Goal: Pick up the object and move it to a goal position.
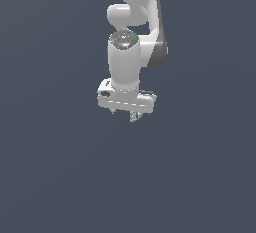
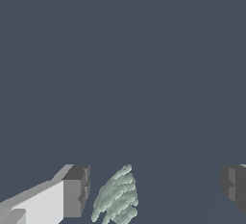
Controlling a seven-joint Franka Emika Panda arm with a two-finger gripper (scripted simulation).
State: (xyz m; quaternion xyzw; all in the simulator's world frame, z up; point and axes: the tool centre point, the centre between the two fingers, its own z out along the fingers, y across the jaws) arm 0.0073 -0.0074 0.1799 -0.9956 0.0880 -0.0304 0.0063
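The pale green speckled object (image 2: 116, 199) sits low in my wrist view between the gripper's (image 2: 156, 189) widely parted fingers (image 2: 76, 189), nearer one pad, while centre-frame in the exterior view my white arm (image 1: 132, 37) hangs against a featureless slate-blue backdrop (image 1: 50, 167).

The background (image 1: 50, 177) is one flat dark blue-grey field that fills the exterior view from edge to edge. It has the same tone in the upper left and in the lower right of the frame. The wrist view shows the same dark blue-grey. The light is even and soft.
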